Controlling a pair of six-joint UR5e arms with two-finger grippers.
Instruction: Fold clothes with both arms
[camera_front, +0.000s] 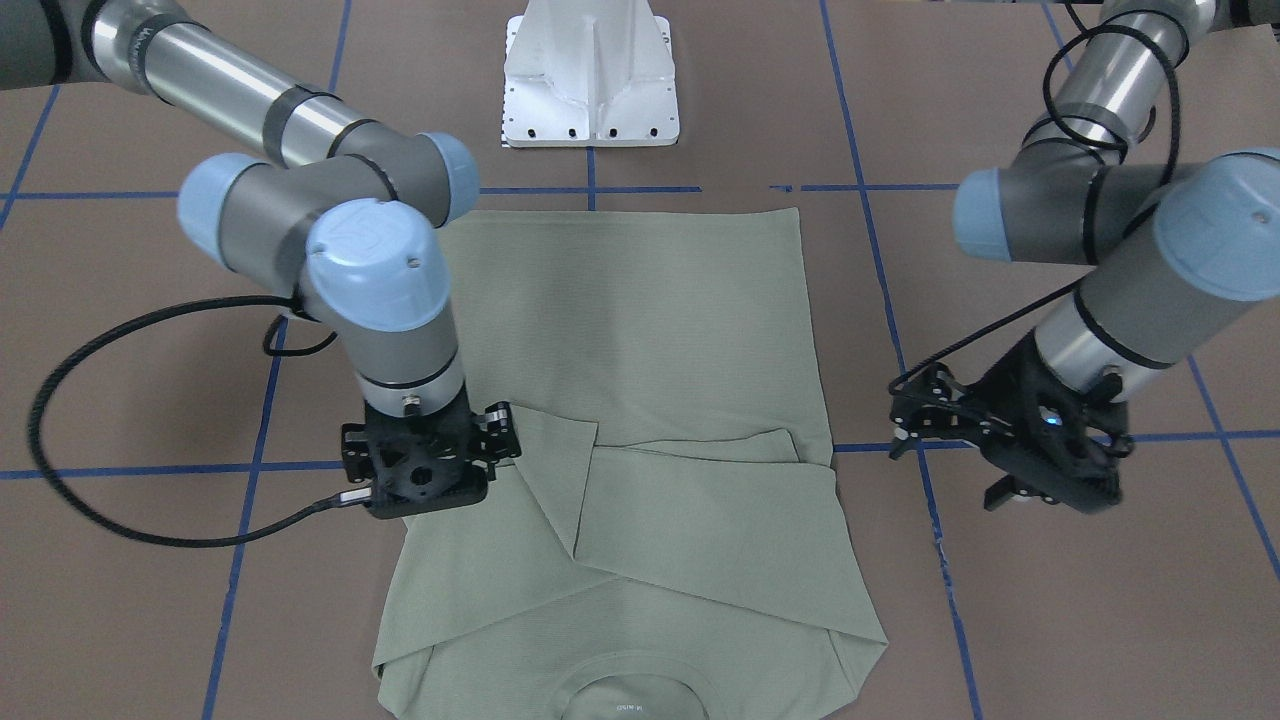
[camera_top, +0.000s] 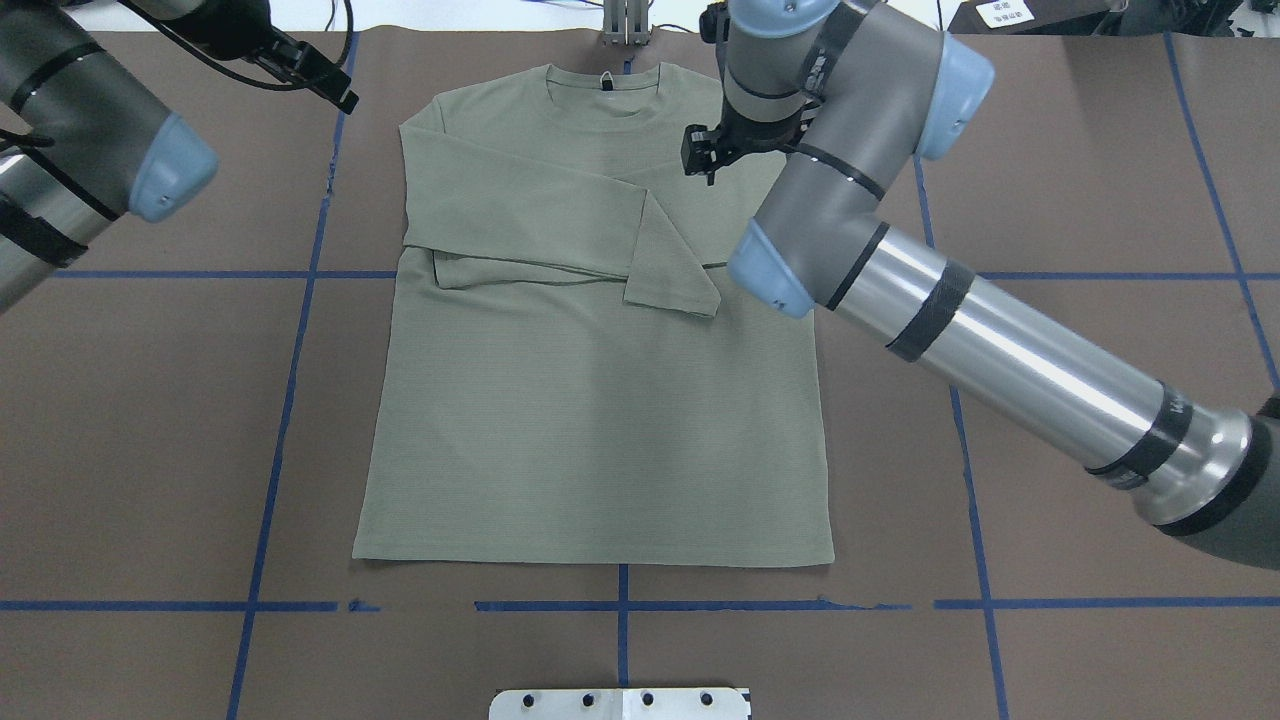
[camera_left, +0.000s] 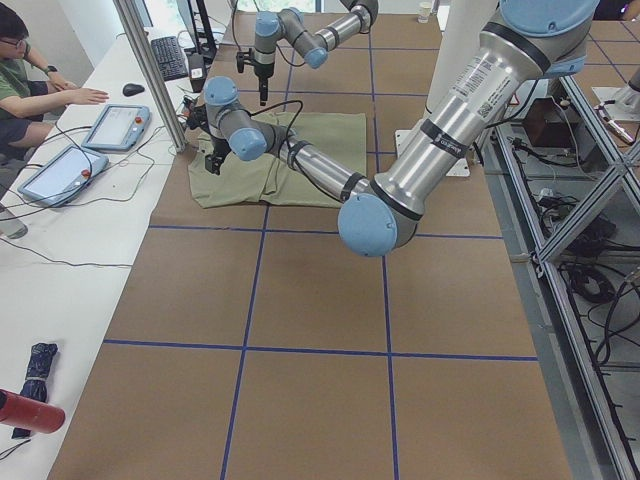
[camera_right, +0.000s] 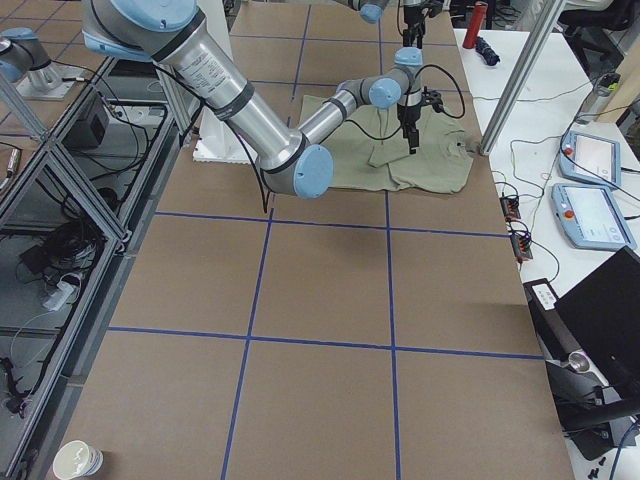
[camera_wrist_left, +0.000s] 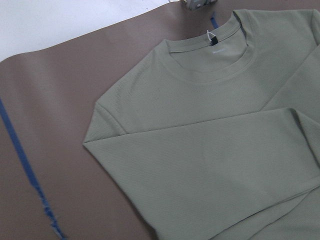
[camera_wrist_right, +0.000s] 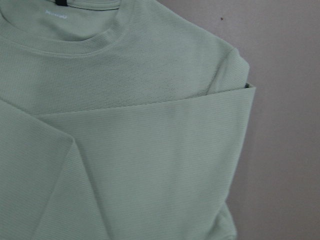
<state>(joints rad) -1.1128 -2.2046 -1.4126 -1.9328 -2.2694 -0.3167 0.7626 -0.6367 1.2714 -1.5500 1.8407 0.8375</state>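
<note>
Seen from overhead, a pale sage-green long-sleeved knit shirt (camera_top: 590, 400) lies flat with its sleeves folded in. The black right gripper (camera_top: 703, 152) is at its 1 o'clock and the black left gripper (camera_top: 335, 92) at 10. I cannot tell either one's grip.

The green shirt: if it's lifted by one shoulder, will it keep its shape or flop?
Probably floppy: the shirt lies flat, its sleeves creased across the chest. Thin knit, so likely light; lifting one corner may undo those folds.

Brown table (camera_top: 150, 450) gridded with blue tape lines (camera_top: 150, 606).
</note>
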